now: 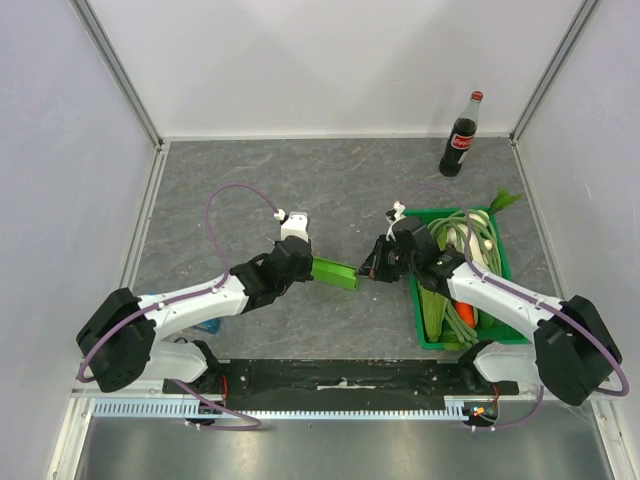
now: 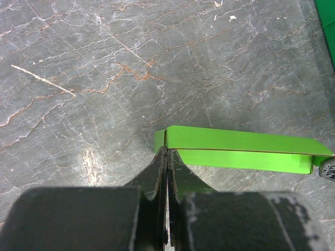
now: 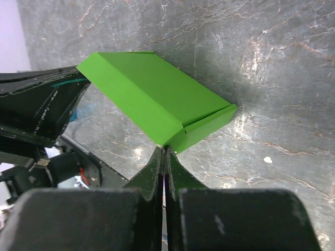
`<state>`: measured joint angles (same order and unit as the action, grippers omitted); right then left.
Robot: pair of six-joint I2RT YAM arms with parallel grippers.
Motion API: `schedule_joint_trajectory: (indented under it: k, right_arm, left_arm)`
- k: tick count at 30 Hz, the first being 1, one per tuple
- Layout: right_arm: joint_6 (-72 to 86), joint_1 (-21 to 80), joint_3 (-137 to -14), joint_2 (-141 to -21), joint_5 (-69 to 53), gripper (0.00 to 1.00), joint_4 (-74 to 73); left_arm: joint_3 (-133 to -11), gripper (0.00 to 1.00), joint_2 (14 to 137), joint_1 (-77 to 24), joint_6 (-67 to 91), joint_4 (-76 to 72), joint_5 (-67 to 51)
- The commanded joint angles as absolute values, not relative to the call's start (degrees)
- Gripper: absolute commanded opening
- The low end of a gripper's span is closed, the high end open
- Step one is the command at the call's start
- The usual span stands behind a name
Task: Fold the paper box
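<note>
**Both arms pinching the part-folded box, one at each end**

Landmark: the dark-green crate (image 1: 506, 248) of vegetables.

- The paper box (image 1: 335, 271) sits just beside the crate, on the side facing the left arm. It is stretched lengthwise between the two grippers, over bare table (image 1: 250, 180).
- Left gripper (image 2: 167, 157): fingers closed tight on thin card at the end of the box farthest from the crate. The wrist view shows the card edge running straight into the shut jaws.
- Right gripper (image 3: 164, 154): fingers likewise clamped, on a bottom corner at the end nearest the crate, where a short side flap meets the long panel.
- The box is folded into a long, open tray shape: one broad face, a long crease along it, and narrow sides folded up. It looks held slightly off the table, though I can't be sure of this.
- Why this hold, as I read it: a grip at each end keeps the flimsy card taut and stops it twisting. One arm can then anchor while the other works a crease or swings a flap.
- Progress: early to middle. The panels are creased and the long walls stand, but there is no closed shape.
- Risk: pulling the ends apart could tear or buckle the card, and a corner pinch may slip.
- Beyond the crate's far edge is a cola bottle (image 1: 460, 140). Well away from the crate, near the left arm's base, is a small blue block (image 1: 207, 326). Neither is involved.
</note>
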<state>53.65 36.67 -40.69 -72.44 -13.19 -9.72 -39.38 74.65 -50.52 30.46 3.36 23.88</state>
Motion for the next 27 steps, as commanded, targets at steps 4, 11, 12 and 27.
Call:
schedule_joint_trajectory:
  k: [4, 11, 12, 27]
  right_arm:
    - [58.03, 35.16, -39.99, -70.75, -21.18, 0.0, 2.12]
    - [33.77, 36.91, -48.78, -69.72, -13.19, 0.23, -20.56]
    - [32.18, 37.26, -48.17, -68.65, -11.53, 0.25, -21.18]
    - [16.62, 41.75, -29.36, -56.25, 0.09, 0.47, 5.94]
  left_arm:
    - [-39.02, 0.02, 76.91, -51.94, 30.23, 7.38, 20.04]
    - [-39.2, 0.02, 76.73, -52.03, 29.97, 7.56, 20.39]
    - [-39.29, 0.02, 76.82, -51.94, 29.97, 7.65, 20.48]
    - [-40.52, 0.02, 77.87, -51.94, 29.97, 8.7, 20.3]
